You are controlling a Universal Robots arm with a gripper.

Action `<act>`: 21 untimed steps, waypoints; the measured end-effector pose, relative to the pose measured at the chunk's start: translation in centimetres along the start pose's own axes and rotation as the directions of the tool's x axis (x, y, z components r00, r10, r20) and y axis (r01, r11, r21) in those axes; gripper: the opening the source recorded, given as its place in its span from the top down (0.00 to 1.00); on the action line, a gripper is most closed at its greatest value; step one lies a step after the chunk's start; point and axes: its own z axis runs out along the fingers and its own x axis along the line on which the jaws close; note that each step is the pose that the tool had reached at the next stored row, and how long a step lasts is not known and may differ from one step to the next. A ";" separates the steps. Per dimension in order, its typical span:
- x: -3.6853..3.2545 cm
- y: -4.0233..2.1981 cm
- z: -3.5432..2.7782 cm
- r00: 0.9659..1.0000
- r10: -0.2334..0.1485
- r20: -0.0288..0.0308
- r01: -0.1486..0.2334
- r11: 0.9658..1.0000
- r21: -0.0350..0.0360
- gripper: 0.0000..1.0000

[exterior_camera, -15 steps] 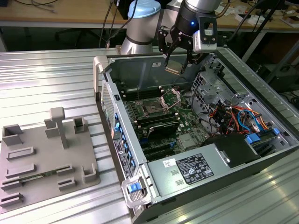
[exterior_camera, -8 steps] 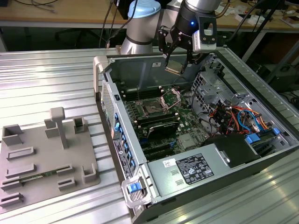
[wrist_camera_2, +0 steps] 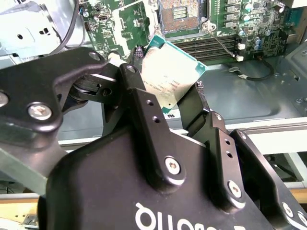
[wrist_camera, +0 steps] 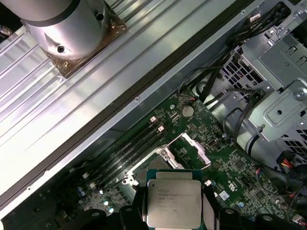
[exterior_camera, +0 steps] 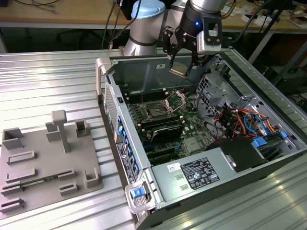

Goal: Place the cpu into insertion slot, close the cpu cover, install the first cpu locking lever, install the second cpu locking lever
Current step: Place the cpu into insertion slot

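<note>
cpu (wrist_camera: 173, 203), print showing | clamped in pincer (wrist_camera_2: 165, 81) | insertion slot (wrist_camera_2: 180, 12) bare | cpu cover (wrist_camera: 201, 153) raised

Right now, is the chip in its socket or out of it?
Out. The end effector holds the chip in the air, and the socket on the board lies bare.

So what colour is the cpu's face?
The cpu is silver-tan; the first wrist view shows it best.
</note>
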 end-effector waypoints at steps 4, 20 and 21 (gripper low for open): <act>0.00 0.00 0.00 0.999 0.037 0.003 -0.037 0.999 -0.001 0.45; 0.00 0.00 0.00 0.996 0.091 0.008 -0.091 0.996 -0.002 0.45; 0.00 0.00 0.00 0.996 0.093 0.008 -0.093 0.996 -0.002 0.45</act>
